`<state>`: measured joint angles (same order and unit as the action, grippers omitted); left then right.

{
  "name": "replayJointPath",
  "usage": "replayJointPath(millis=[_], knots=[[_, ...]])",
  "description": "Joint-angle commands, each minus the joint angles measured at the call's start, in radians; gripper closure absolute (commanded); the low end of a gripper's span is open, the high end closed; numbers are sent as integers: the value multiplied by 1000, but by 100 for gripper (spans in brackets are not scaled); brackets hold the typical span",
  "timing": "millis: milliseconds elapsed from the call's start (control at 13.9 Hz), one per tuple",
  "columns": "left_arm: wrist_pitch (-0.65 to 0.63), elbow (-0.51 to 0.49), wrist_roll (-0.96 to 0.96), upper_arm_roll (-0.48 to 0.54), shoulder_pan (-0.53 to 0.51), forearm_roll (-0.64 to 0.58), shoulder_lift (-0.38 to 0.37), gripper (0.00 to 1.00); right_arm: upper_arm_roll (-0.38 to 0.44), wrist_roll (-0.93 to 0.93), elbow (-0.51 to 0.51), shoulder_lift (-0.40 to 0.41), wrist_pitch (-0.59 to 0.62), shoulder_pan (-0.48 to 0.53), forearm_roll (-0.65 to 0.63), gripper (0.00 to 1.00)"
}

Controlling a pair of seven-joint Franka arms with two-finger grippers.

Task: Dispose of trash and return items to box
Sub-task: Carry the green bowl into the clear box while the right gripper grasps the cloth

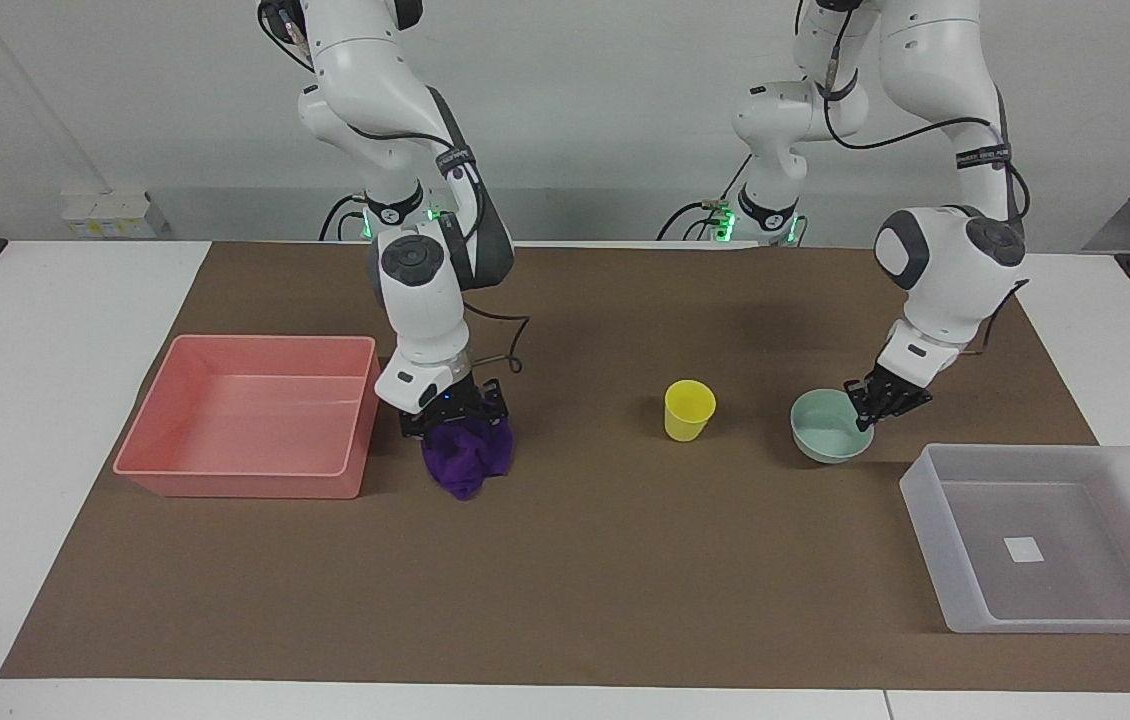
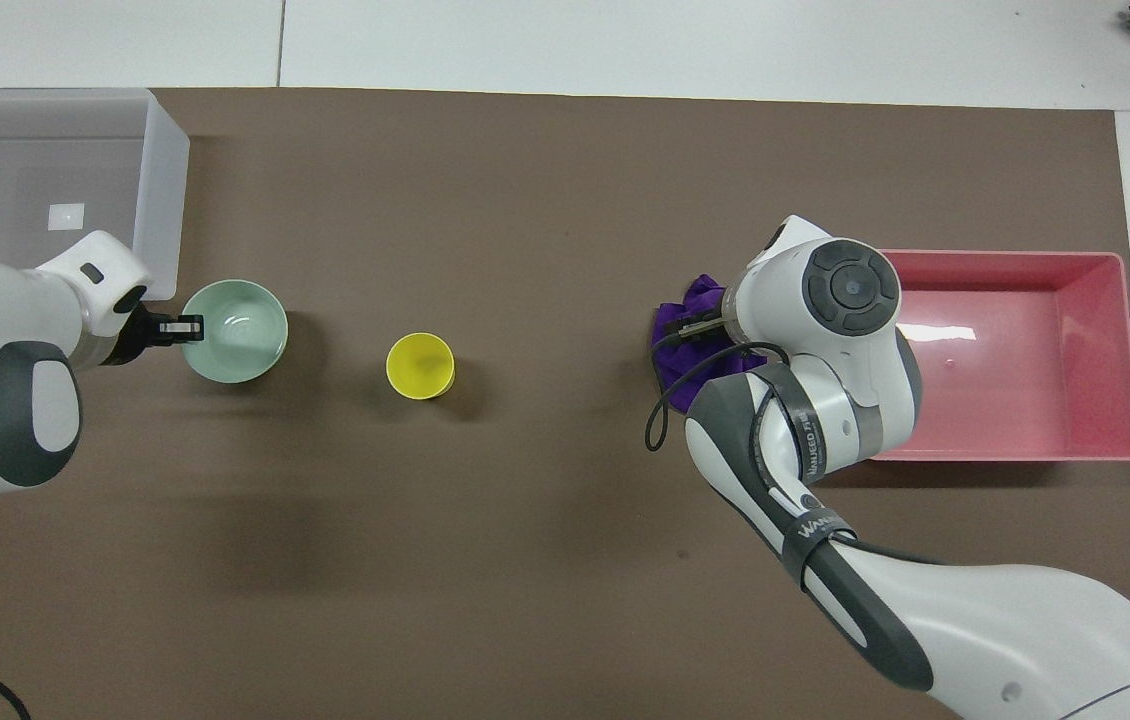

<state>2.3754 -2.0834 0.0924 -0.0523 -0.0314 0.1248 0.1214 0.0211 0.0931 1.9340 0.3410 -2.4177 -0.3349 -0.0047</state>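
Observation:
The pale mint-green bowl (image 1: 823,435) (image 2: 240,338) sits toward the left arm's end of the table, a little nearer to the robots than the box (image 1: 928,497) (image 2: 161,190). My left gripper (image 1: 866,408) (image 2: 187,325) is shut on the bowl's rim. The yellow cup (image 1: 689,409) (image 2: 419,365) stands upright beside the bowl, toward the table's middle. My right gripper (image 1: 453,418) is down on top of a crumpled purple cloth (image 1: 466,462) (image 2: 673,322), open, fingers pressed into the fabric. In the overhead view the right wrist hides that gripper.
A pink tray (image 1: 243,482) (image 2: 1015,258) with nothing in it stands right beside the cloth, toward the right arm's end. The box holds only a small white label (image 1: 1022,548). A brown mat (image 1: 625,580) covers the table.

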Motion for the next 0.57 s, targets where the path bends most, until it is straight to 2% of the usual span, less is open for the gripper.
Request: replayJointPath(millis=[0, 72, 143, 502], knots=[[-108, 156, 1, -1, -22, 16, 24, 100, 2, -39, 17, 7, -29, 2, 17, 42], [-117, 211, 1, 2, -25, 16, 46, 100, 2, -29, 17, 7, -29, 2, 17, 80], [-116, 256, 0, 2, -36, 15, 69, 100, 2, -15, 17, 7, -28, 2, 17, 100], [-117, 472, 0, 3, -136, 3, 177, 100, 2, 49, 10, 4, -17, -3, 17, 100]])
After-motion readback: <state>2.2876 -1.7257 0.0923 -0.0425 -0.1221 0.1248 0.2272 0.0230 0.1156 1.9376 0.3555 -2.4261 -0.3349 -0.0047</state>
